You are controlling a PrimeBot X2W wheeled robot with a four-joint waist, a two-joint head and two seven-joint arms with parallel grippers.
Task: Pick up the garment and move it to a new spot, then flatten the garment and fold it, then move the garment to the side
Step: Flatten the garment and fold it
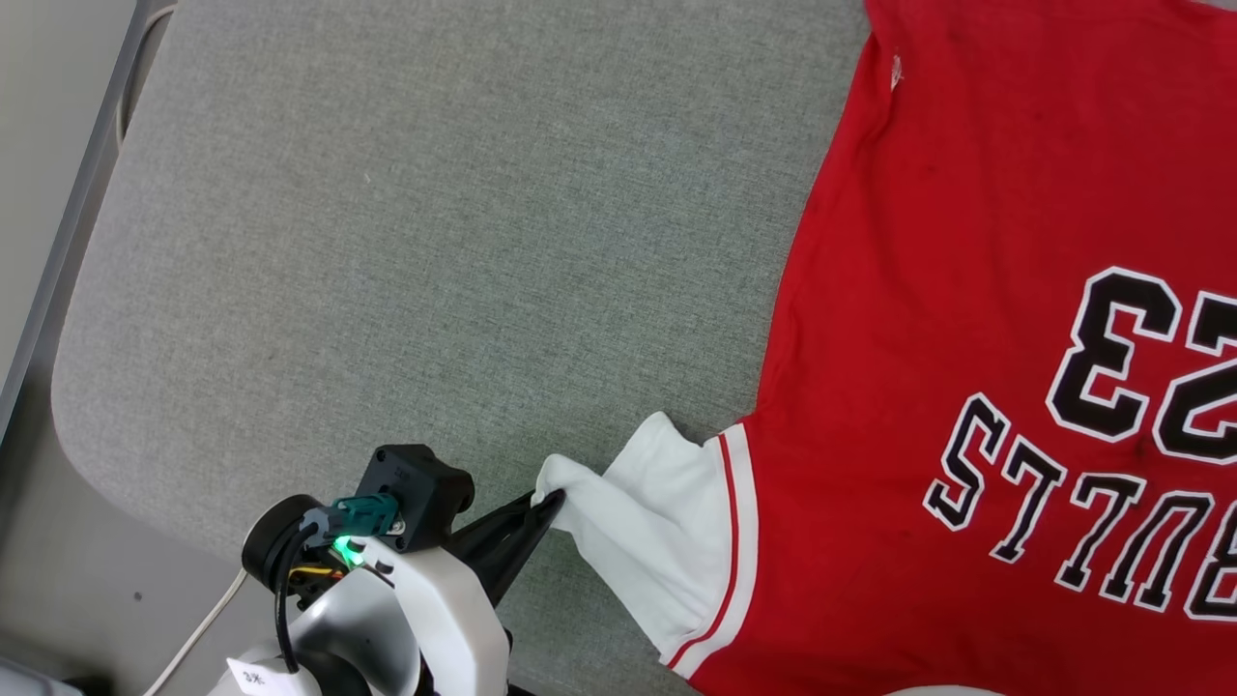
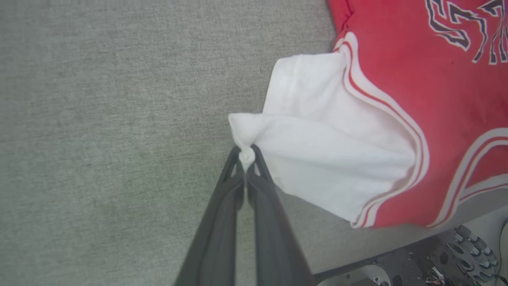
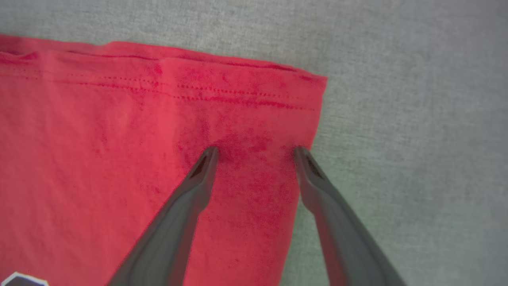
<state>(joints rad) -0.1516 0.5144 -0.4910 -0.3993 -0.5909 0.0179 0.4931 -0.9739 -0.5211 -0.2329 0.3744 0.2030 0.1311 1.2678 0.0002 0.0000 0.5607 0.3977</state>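
Note:
The garment, a red jersey with black white-outlined letters and "23", lies spread on the grey surface at the right of the head view. Its white sleeve with red-and-white trim points left. My left gripper is shut on the sleeve's tip, and the left wrist view has the pinched white cloth between the dark fingers. In the right wrist view my right gripper stands open over a red corner of the garment near its stitched hem, fingertips on or just above the cloth.
The grey fabric-covered table stretches left of the garment, its rounded corner at the lower left. A pale floor strip and a white cable lie beyond its left edge. In the left wrist view the table's near edge shows with robot parts below.

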